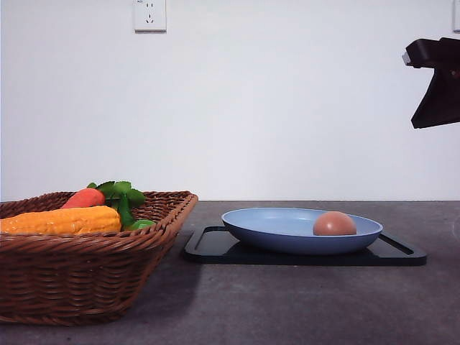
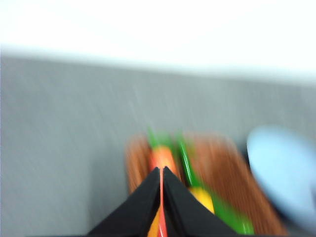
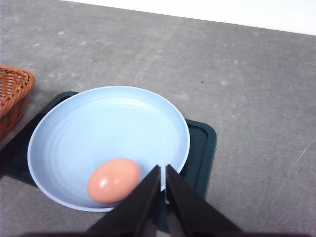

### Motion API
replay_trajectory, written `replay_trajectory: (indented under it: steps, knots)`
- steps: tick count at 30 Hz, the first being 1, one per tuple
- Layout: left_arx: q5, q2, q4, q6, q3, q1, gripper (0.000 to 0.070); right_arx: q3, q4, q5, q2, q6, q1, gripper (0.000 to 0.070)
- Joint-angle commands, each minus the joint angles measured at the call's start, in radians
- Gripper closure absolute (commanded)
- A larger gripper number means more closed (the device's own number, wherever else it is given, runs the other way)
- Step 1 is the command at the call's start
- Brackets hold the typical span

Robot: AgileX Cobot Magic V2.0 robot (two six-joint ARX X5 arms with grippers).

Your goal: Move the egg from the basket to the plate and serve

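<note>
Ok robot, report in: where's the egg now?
Both jaws shut, empty. Egg on plate, plate on black tray. Nothing in the way.

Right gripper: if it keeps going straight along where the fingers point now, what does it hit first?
Probably the table top beyond the plate; the shut right gripper points there, though depth is unclear.

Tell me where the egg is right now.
The egg lies in the light blue plate, toward its right side in the front view; the plate sits on the black tray, right of the basket.
</note>
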Motion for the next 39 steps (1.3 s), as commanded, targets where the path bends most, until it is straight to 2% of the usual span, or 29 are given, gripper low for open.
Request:
replay_trajectory:
  steps: [1, 8, 14, 22, 29, 39]
  knots:
    - [0.0, -0.034, 0.047, 0.023, -0.033, 0.047, 0.07, 0.006, 0.011, 0.002, 0.003, 0.017, 0.005, 0.07]
    - [0.001, -0.168, 0.232, 0.025, -0.236, 0.254, 0.07, 0.006, 0.011, 0.002, 0.003, 0.017, 0.005, 0.07]
    - [0.001, -0.23, 0.265, 0.019, -0.397, 0.337, 0.07, 0.006, 0.01, 0.002, 0.003, 0.017, 0.005, 0.07]
    - [0.007, -0.26, 0.257, -0.012, -0.497, 0.352, 0.07, 0.006, 0.01, 0.002, 0.003, 0.017, 0.005, 0.07]
    - [0.079, -0.26, 0.211, -0.011, -0.518, 0.352, 0.07, 0.006, 0.01, 0.002, 0.003, 0.017, 0.005, 0.07]
    - [0.08, -0.26, 0.211, -0.011, -0.518, 0.352, 0.07, 0.006, 0.01, 0.002, 0.003, 0.017, 0.005, 0.07]
